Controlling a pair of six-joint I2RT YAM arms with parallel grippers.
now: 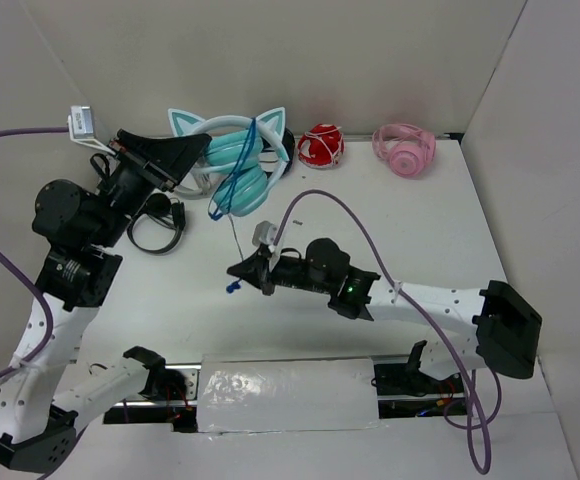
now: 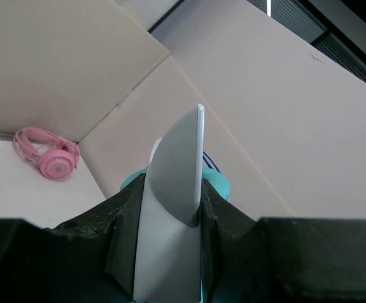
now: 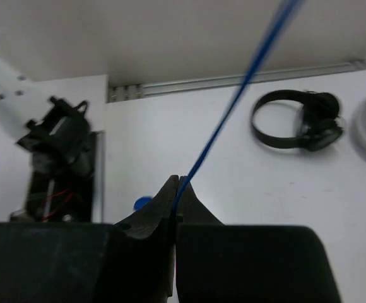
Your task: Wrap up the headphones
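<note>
white tabletop. teal cat-ear headphones at far edge, left of centre, just left of the red headphones. left hand clamped on the pale headband. right hand near centre, fingers pinched together on the thin blue cable, which runs straight toward the cups.

Top view looks down on the table; wrist views sit close (left shares pink headphones).
</note>
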